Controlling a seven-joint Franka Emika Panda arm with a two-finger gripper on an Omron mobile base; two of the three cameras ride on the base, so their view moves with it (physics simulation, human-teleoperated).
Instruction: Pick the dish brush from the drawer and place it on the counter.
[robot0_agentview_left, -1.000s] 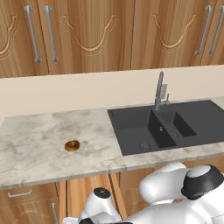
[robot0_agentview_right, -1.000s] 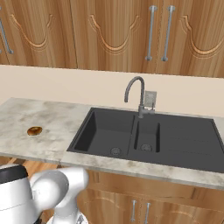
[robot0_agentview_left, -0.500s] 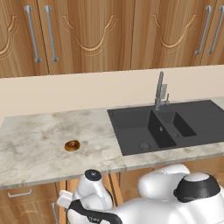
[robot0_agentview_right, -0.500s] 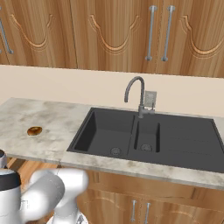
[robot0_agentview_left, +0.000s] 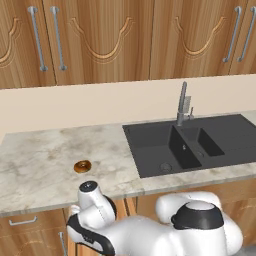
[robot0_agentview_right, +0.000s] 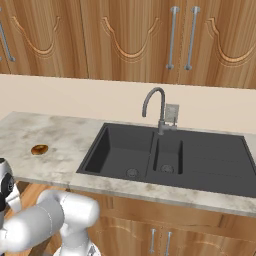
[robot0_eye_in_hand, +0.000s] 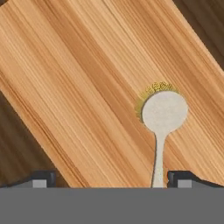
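While the end effector (robot0_eye_in_hand: 111, 179) hung spread over the drawer (robot0_eye_in_hand: 65, 87), the dish brush (robot0_eye_in_hand: 162, 127) lay flat on its planks; handle just inside the right fingertip (robot0_eye_in_hand: 180, 178).

The white arm bends low in front of the base and reaches down and to the left, below the front edge of the counter (robot0_agentview_left: 45, 170). Its wrist is turned downward. In the hand view the gripper (robot0_eye_in_hand: 109, 180) looks straight down, and its two dark fingertips (robot0_eye_in_hand: 41, 178) stand wide apart, one at each side.
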